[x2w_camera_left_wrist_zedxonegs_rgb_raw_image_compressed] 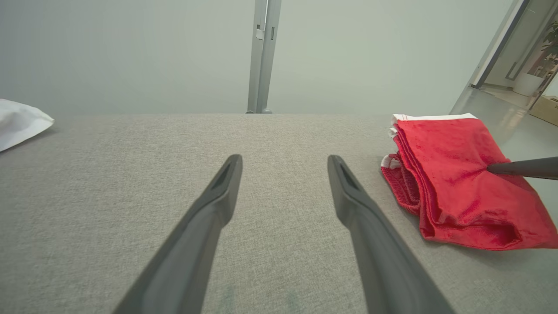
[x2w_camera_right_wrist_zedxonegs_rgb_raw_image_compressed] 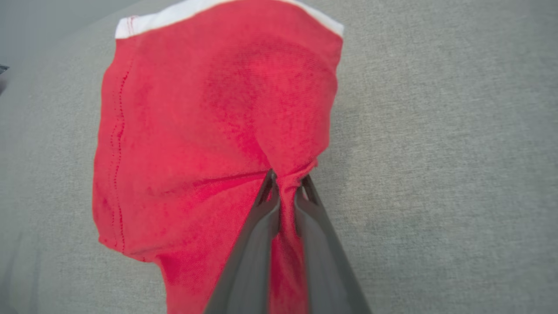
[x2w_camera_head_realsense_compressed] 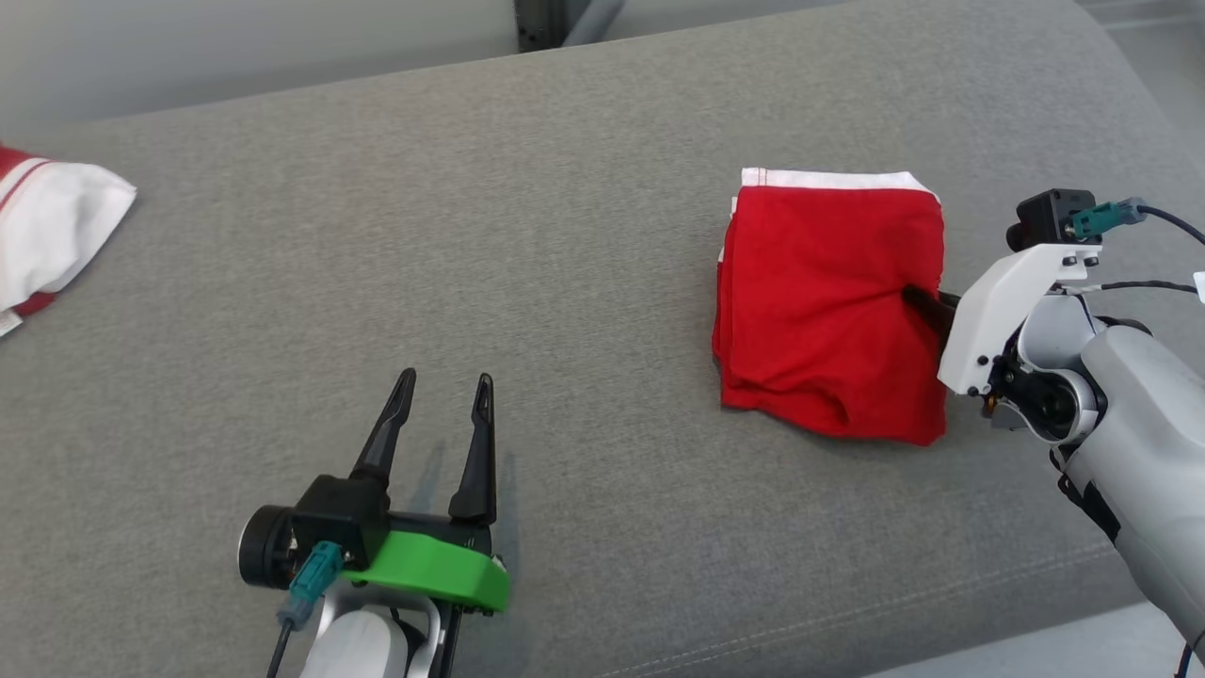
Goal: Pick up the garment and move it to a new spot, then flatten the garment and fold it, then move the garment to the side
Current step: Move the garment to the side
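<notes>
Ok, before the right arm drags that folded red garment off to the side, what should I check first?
1. Grip: right end effector shut on the edge of the red garment: ok.
2. Fold: layers stacked, near edge slightly puffed: ok.
3. All layers pinched: cannot tell.
4. Other arm: left end effector open, apart from the garment: ok.
5. Neighbour: white and red cloth lies far off on the grey cushion: ok.

Grey cushion (x2w_camera_head_realsense_compressed: 565, 235) open btw red garment (x2w_camera_head_realsense_compressed: 828, 311) & white cloth (x2w_camera_head_realsense_compressed: 52, 235)
</notes>
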`<state>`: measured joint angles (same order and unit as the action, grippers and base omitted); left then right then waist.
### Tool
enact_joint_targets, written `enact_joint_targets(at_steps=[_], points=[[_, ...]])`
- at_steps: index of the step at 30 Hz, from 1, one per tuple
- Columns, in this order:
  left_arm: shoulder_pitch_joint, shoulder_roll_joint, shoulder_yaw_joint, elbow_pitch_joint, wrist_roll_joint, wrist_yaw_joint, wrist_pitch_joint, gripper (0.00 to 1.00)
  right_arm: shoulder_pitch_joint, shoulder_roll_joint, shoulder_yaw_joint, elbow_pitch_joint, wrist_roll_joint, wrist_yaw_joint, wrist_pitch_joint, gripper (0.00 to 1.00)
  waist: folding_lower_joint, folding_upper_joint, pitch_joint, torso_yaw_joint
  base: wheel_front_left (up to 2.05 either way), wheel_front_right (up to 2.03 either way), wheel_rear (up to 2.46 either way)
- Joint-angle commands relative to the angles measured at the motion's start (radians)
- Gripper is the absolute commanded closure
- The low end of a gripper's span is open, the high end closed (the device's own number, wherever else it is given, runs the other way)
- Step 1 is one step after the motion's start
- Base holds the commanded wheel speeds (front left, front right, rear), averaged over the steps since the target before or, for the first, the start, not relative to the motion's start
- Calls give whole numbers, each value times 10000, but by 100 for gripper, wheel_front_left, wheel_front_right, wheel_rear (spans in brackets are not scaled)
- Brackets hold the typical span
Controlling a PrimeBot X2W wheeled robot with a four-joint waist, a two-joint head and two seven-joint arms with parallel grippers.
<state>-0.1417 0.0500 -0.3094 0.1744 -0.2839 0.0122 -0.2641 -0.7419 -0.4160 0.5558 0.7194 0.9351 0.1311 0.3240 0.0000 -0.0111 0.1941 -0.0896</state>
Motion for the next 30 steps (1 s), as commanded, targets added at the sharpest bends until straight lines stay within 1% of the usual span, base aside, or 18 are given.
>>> enact_joint_targets(at_steps=[1, 6, 11, 22, 30], points=[[-270, 85, -34, 55, 153, -58, -3, 0, -173, -12, 27, 66, 146, -8, -146, 100, 0, 111, 589, -1502, 0, 0, 0], [-575, 146, -167, 195, 274, -128, -3, 0, -428, 54, 118, 236, 324, -8, -399, 100, 0, 111, 824, -2013, 0, 0, 0], [-709, 214, -254, 241, 312, -176, 5, 0, -663, 29, 252, 437, 486, -8, -621, 100, 0, 111, 963, -2086, 0, 0, 0], [-827, 422, -50, -194, 240, 70, 51, 0, -1429, -287, 411, 1008, 453, -8, -1075, 100, 0, 111, 1314, -1554, 0, 0, 0], [-999, 635, 10, -839, 333, 201, 223, 0, -2765, -989, 398, 1914, -28, -8, -1239, 100, 0, 111, 1990, -996, 0, 0, 0]])
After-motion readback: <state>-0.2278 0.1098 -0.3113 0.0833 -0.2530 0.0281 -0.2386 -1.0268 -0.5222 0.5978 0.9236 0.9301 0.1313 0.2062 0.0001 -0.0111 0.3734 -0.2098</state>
